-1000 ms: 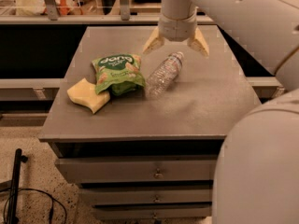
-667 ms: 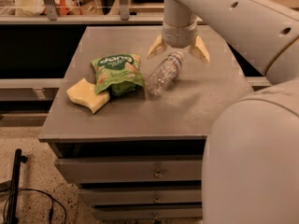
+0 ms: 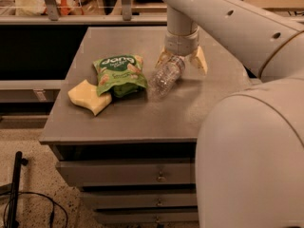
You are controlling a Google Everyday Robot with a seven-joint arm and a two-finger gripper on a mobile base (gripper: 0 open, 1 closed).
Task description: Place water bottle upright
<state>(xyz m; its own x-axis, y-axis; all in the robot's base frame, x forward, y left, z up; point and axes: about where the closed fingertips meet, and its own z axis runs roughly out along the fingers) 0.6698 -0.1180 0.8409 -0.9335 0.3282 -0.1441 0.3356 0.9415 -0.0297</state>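
Note:
The water bottle (image 3: 166, 76) is clear ribbed plastic and lies on its side on the grey table top (image 3: 156, 110), its upper end pointing back right toward the gripper. My gripper (image 3: 181, 61) hangs from the white arm straight above that upper end, fingers spread wide. One yellowish fingertip (image 3: 201, 61) stands right of the bottle and the other sits at its left. The bottle's cap end lies between them, hidden under the wrist. The jaws are open around the bottle's end, not closed on it.
A green snack bag (image 3: 119, 73) lies left of the bottle, nearly touching it. A yellow sponge (image 3: 89, 96) lies further left near the table's left edge. Drawers sit below the front edge. My white arm and body fill the right side.
The gripper has come down and a little forward, so its spread fingers now straddle the bottle's upper end. The bottle, bag and sponge have not moved.

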